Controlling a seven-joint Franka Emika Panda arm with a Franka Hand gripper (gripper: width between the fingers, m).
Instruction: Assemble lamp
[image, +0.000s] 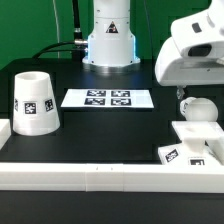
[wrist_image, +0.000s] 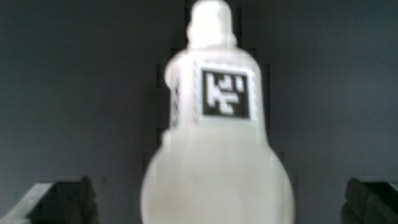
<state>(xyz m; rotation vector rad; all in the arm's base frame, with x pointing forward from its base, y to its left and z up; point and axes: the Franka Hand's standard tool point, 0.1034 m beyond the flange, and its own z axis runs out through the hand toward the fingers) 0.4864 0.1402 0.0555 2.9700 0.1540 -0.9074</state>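
The white rounded bulb piece (image: 198, 108) lies on the black table at the exterior view's right. In the wrist view the bulb (wrist_image: 217, 120) fills the middle, with a black-and-white tag (wrist_image: 226, 95) on its side. My gripper (image: 193, 92) hovers right over it. In the wrist view my gripper (wrist_image: 214, 202) is open, one dark finger (wrist_image: 54, 202) on each side of the bulb, with a gap to it on both sides. The tapered shade (image: 35, 102) stands at the exterior view's left. The flat square base (image: 196, 146) lies in front of the bulb.
The marker board (image: 108, 98) lies in the middle of the table. The arm's pedestal (image: 108, 40) stands behind it. A low white rail (image: 90, 173) runs along the front edge and up the left side.
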